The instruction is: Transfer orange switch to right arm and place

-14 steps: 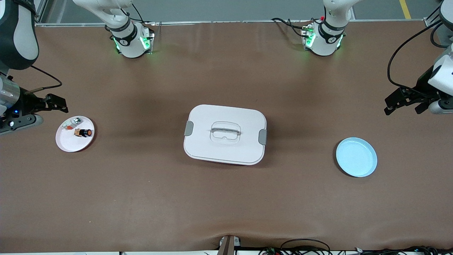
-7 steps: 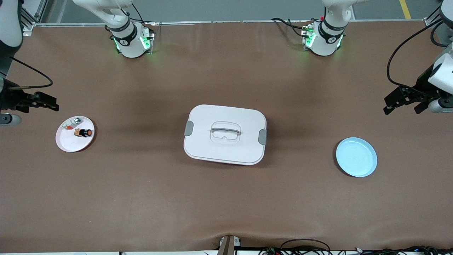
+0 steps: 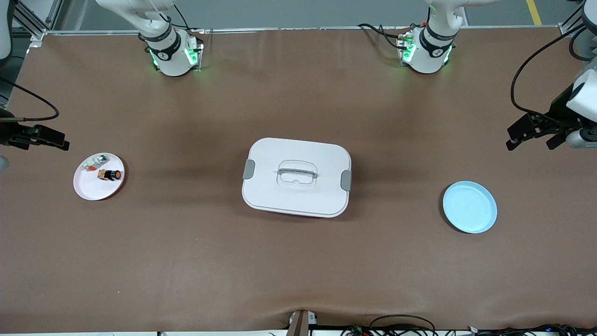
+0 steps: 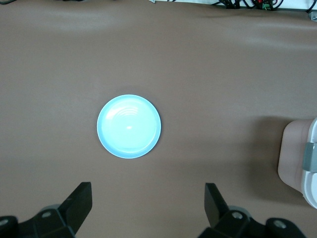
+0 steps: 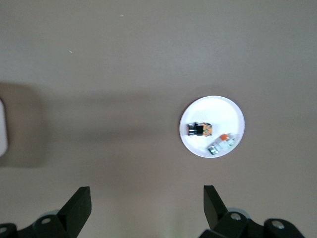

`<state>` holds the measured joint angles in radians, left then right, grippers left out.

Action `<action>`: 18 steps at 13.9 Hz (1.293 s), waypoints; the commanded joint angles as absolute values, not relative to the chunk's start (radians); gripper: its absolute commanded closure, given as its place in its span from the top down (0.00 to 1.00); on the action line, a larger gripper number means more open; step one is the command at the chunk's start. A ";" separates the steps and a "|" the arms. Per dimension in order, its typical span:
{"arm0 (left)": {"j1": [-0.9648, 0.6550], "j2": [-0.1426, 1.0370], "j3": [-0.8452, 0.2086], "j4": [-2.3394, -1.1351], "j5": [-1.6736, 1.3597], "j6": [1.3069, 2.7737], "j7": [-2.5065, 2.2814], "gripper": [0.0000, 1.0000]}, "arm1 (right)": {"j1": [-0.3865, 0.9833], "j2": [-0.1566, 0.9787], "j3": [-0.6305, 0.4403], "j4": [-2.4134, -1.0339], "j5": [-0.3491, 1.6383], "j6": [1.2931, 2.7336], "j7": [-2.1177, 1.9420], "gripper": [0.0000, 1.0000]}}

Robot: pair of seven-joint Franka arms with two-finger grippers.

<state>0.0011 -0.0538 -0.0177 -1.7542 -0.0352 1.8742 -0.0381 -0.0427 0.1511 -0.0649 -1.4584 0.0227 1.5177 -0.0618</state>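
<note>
The orange switch (image 3: 110, 175) lies on its side on a small white plate (image 3: 93, 189) toward the right arm's end of the table. The right wrist view shows the orange switch (image 5: 199, 130) on that white plate (image 5: 218, 111). My right gripper (image 3: 56, 139) hangs open and empty over the table's edge at that end, apart from the plate; its open fingers frame bare table in the right wrist view, gripper (image 5: 146, 193). My left gripper (image 3: 531, 142) hovers open and empty over the left arm's end of the table, gripper (image 4: 147, 191).
A small white-and-grey part (image 3: 95, 162) shares the white plate. A light blue plate (image 3: 469, 206) sits bare toward the left arm's end, blue plate (image 4: 129, 126). A white lidded box (image 3: 296, 177) with grey latches stands mid-table.
My right gripper has drawn away from the white plate toward the table's end, with most of the arm now out of the front view. The left gripper has hardly moved.
</note>
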 commanded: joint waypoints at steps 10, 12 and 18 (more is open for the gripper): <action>-0.011 -0.038 -0.002 -1.717 -0.037 1.870 -0.021 1.00 | -0.021 0.141 -0.054 -1.414 0.020 1.491 -0.043 1.00; -0.015 -0.038 -0.008 -1.700 -0.035 1.870 -0.023 1.00 | -0.018 0.143 -0.052 -1.404 0.020 1.496 -0.055 1.00; -0.018 -0.037 -0.014 -1.651 -0.037 1.871 -0.035 1.00 | -0.022 0.143 -0.054 -1.327 0.026 1.485 -0.040 1.00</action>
